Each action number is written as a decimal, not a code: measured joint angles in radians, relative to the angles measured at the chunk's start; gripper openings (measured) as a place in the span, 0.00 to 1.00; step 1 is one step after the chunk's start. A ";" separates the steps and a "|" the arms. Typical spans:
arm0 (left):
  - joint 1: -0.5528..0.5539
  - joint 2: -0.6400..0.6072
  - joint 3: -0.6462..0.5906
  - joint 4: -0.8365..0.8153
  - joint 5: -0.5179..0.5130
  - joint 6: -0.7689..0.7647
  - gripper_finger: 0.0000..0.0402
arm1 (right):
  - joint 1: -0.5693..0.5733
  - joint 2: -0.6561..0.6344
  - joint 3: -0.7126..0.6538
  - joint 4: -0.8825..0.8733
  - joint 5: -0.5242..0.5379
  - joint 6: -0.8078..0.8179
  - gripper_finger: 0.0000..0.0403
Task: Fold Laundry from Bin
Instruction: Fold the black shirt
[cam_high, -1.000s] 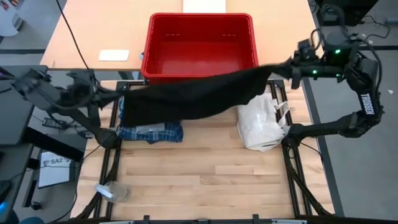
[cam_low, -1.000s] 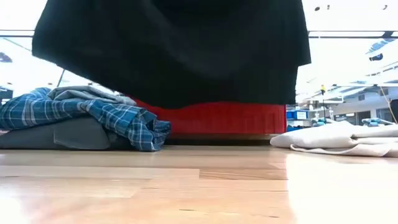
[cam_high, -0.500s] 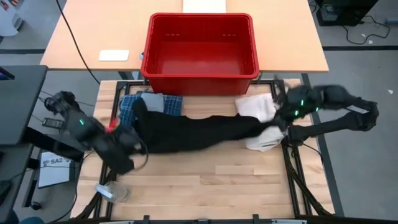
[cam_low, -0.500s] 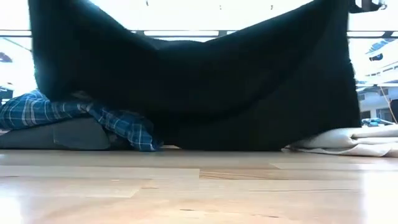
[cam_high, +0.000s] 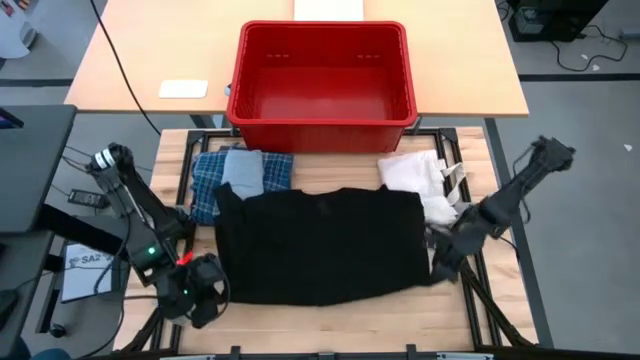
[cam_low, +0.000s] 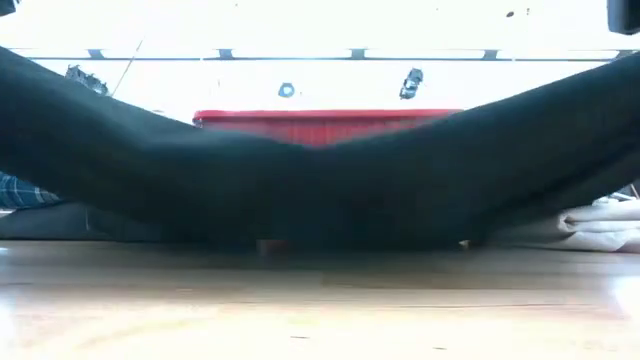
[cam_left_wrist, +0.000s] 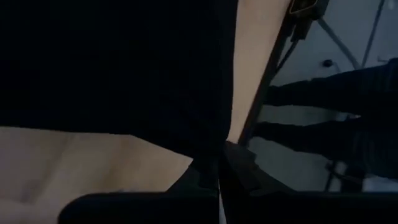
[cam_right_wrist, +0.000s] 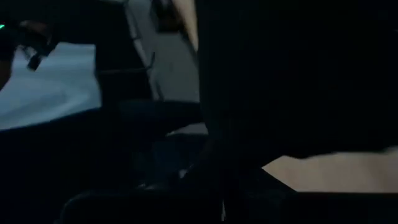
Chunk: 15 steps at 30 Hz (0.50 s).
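Place: a robotics lab or test workshop, probably.
Bench: wooden table top (cam_high: 330, 320) on a black metal frame (cam_high: 478, 275), lower centre of the high view.
Second table: lighter desk (cam_high: 150, 55) across the top.
Floor: plain grey (cam_high: 575, 160) at right, loose cables (cam_high: 590, 50) upper right.
Gear: dark equipment (cam_high: 30, 160) with cords at left edge.
Ceiling: long bright light strips (cam_low: 300, 50), blurred, in the low view.
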 joint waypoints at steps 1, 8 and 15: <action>-0.007 0.012 -0.005 0.028 -0.001 -0.012 0.00 | 0.047 0.024 -0.025 0.067 0.020 0.035 0.00; -0.045 0.136 -0.011 0.228 0.067 -0.042 0.00 | 0.311 0.204 -0.059 0.306 0.179 0.208 0.00; -0.082 0.253 -0.009 0.434 0.083 -0.111 0.00 | 0.512 0.371 -0.059 0.497 0.308 0.350 0.00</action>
